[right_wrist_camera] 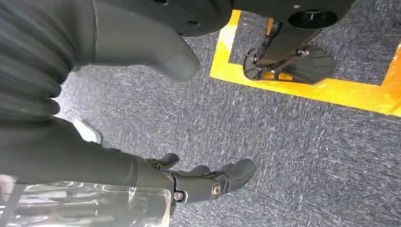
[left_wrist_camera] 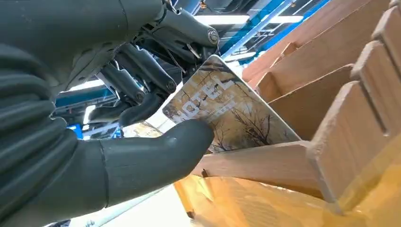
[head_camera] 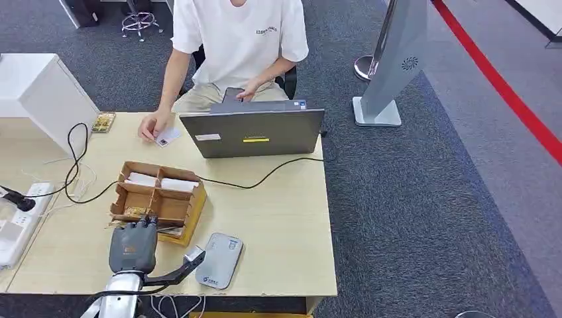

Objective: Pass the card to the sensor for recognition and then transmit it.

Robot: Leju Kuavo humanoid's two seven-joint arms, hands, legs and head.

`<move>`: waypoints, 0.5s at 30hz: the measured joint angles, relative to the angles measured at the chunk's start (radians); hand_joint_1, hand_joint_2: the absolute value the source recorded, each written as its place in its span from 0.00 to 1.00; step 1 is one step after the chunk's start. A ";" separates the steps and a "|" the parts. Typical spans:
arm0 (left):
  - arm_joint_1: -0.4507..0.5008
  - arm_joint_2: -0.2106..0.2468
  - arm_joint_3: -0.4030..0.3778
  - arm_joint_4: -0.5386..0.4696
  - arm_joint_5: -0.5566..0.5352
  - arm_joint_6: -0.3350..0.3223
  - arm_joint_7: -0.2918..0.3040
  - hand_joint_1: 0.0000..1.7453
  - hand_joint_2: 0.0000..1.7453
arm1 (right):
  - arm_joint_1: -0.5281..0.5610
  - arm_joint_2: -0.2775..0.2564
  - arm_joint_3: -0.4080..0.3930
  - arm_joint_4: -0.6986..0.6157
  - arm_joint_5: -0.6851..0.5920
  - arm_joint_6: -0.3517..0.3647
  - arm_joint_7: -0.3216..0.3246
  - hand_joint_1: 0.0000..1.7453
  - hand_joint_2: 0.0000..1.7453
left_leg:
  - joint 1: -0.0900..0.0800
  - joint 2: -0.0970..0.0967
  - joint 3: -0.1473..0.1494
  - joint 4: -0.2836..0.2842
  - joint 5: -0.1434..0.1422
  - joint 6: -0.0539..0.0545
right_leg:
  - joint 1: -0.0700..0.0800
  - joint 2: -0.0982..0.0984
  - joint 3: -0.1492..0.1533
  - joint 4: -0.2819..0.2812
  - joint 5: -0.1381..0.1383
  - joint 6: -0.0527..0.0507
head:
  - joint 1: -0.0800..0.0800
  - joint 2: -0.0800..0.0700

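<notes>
My left hand reaches into the near compartment of the wooden card box on the table. In the left wrist view its thumb and fingers pinch a brown card printed "HOTEL", which leans against a wooden divider of the box. The grey card sensor lies flat just right of that hand, near the table's front edge. My right hand hangs over the carpet with fingers apart, holding nothing.
A person sits across the table behind an open laptop, one hand on a white card. White cards fill the box's far compartments. Black cables and a power strip lie at the left. A grey stand is on the floor.
</notes>
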 joint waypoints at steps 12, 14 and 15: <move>0.002 0.016 0.001 -0.039 0.000 -0.042 0.051 1.00 1.00 | -0.001 0.000 -0.016 0.000 0.011 0.000 0.000 0.00 1.00 | 0.000 0.000 0.000 0.000 0.000 0.000 | 0.000 0.000 0.000 0.000 0.000 0.000 | 0.000 0.000; 0.002 0.017 0.001 -0.044 0.000 -0.052 0.051 1.00 1.00 | -0.001 0.000 -0.018 0.000 0.012 0.000 0.000 0.00 1.00 | 0.000 0.000 0.000 0.000 0.000 0.000 | 0.000 0.000 0.000 0.000 0.000 0.000 | 0.000 0.000; 0.002 0.018 0.001 -0.053 0.000 -0.071 0.051 1.00 1.00 | -0.001 0.000 -0.019 0.000 0.013 0.000 0.000 0.00 1.00 | 0.000 0.000 0.000 0.000 0.000 0.000 | 0.000 0.000 0.000 0.000 0.000 0.000 | 0.000 0.000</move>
